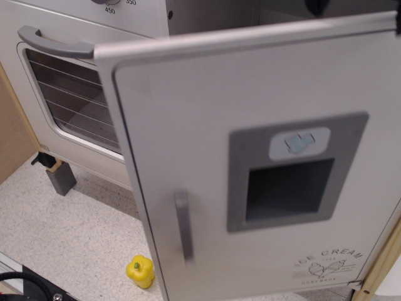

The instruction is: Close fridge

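1. The fridge door (250, 163) fills most of the view. It is a tall white panel, swung nearly shut but still angled out from the cabinet, its free left edge nearer the camera than its hinged right side.
2. On the door are a grey upright handle (183, 224) low on the left, a grey recessed dispenser panel (294, 172) at centre right, and the "ICE CREAM" print (329, 266) at lower right.
3. The gripper (321, 6) shows only as a dark scrap at the far top edge, just behind the door's upper rim. Whether its fingers are spread or pressed together cannot be told.
4. The door lies on the near side of the gripper and below it, its long axis upright; closing it likely calls for a push away toward the cabinet, applied near the free left edge.
5. To the left stand the oven door (69, 94), with its wire-rack window, and the oven handle (53, 42).
6. A yellow toy pepper (140, 271) lies on the speckled floor (75, 232), near the door's lower left corner.
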### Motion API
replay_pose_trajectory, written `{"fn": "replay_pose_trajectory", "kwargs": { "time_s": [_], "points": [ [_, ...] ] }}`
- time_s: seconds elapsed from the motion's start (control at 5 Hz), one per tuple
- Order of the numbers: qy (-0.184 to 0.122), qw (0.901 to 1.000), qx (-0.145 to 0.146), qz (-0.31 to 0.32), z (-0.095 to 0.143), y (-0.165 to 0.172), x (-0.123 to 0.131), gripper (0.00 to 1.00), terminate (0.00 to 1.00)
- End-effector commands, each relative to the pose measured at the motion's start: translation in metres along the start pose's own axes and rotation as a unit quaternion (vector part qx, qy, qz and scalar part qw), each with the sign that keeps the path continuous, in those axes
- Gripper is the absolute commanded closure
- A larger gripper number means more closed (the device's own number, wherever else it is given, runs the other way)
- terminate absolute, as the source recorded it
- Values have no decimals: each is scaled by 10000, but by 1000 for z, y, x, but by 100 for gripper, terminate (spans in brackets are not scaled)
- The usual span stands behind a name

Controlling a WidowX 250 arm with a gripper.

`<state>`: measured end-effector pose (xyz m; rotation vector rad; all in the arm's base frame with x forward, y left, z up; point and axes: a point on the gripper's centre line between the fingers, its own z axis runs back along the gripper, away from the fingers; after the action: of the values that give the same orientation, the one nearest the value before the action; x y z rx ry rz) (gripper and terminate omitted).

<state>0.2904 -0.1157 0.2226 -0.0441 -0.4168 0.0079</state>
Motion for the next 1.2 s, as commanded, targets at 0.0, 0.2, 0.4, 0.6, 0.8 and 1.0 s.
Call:
{"fn": "replay_pose_trajectory", "kwargs": {
  "time_s": [0.0,0.2,0.4,0.6,0.8,1.0],
  "points": [
    [-180,9997,-142,-108,26,7,-7,0,0],
    [-193,9994,-169,-235,29,6,-20,0,0],
    [-245,9985,-152,-472,29,6,-37,0,0],
    [-157,9981,-57,-591,21,7,-53,0,0],
    [11,9989,230,-398,-1,11,-66,0,0],
    [289,9992,234,-137,-25,14,-78,0,0]
  ]
}}
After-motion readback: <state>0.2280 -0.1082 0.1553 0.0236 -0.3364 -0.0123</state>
